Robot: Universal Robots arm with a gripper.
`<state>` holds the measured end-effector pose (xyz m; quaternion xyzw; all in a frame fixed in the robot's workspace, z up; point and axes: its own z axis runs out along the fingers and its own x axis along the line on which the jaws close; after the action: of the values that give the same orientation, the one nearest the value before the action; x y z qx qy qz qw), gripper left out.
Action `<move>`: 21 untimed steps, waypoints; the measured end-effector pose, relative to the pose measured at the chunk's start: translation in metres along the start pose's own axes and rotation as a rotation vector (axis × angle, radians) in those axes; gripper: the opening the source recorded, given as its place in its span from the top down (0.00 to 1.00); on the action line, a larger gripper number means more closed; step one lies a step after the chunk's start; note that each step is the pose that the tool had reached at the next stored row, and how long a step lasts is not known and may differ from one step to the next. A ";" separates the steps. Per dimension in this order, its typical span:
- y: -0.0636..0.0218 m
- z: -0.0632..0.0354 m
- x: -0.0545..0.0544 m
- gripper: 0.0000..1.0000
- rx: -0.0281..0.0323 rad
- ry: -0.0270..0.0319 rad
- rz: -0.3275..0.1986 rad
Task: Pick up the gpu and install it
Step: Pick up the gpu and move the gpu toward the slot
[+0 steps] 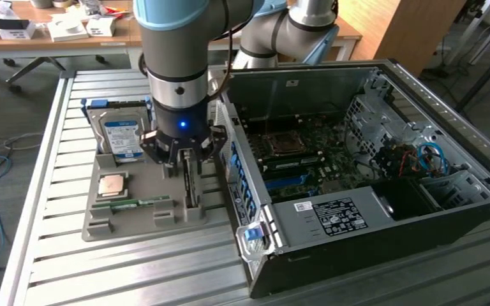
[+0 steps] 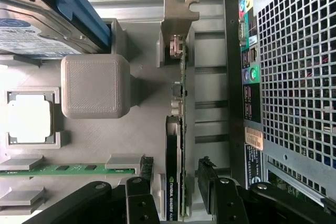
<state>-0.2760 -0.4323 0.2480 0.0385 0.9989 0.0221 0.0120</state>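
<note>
Partly open, the gripper point(image 2: 176, 169) straddled the upright gpu point(image 2: 175, 140) without pinching it; its label read "NVIDIA QUADRO".

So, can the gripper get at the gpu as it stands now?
Probably yes. The open gripper is over the gpu, which stands on edge in the grey holder, one finger on each side, with nothing between. The computer case is close beside.
</note>
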 end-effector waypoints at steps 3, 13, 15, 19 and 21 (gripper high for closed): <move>-0.0002 0.0054 0.000 0.53 0.0000 0.0000 0.000; 0.0026 0.0097 0.000 0.53 -0.0001 0.0000 0.000; 0.0026 0.0118 0.001 0.53 0.0001 0.0001 0.000; 0.0027 0.0131 0.001 0.53 0.0003 0.0003 0.000; 0.0027 0.0132 0.001 0.53 0.0002 0.0002 0.000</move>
<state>-0.2761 -0.4290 0.2349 0.0386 0.9989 0.0220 0.0119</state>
